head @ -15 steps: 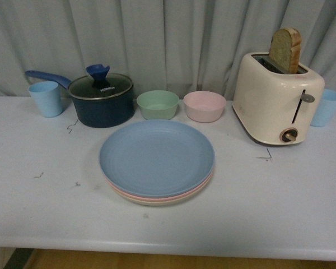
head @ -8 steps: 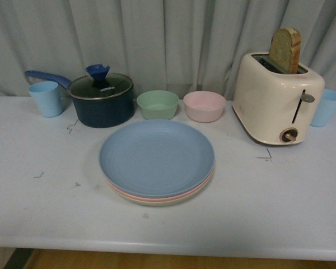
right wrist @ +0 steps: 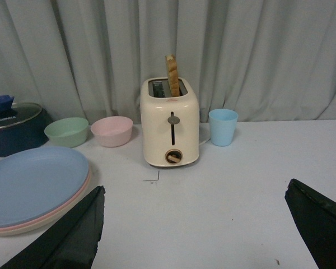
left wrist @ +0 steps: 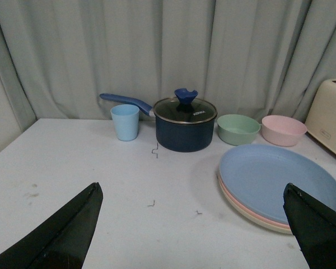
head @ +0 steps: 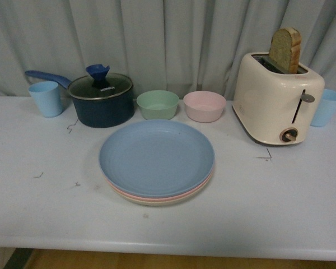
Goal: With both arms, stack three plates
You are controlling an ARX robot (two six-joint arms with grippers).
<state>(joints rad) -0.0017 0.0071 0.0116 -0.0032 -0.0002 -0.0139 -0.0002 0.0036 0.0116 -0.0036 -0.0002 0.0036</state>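
The three plates sit in one stack at the middle of the table. The blue plate [head: 157, 157] is on top, the pink plate [head: 157, 197] shows as a thin edge under it, and the beige plate [head: 157, 203] is at the bottom. The stack also shows in the left wrist view [left wrist: 280, 179] and in the right wrist view [right wrist: 33, 185]. My left gripper [left wrist: 193, 224] is open and empty, back from the stack. My right gripper [right wrist: 193, 224] is open and empty over bare table. Neither arm shows in the front view.
Behind the stack stand a dark blue lidded pot [head: 101, 100], a green bowl [head: 157, 104] and a pink bowl [head: 204, 106]. A cream toaster [head: 277, 98] with a bread slice stands at the right. Light blue cups stand at far left [head: 45, 98] and far right [head: 326, 107].
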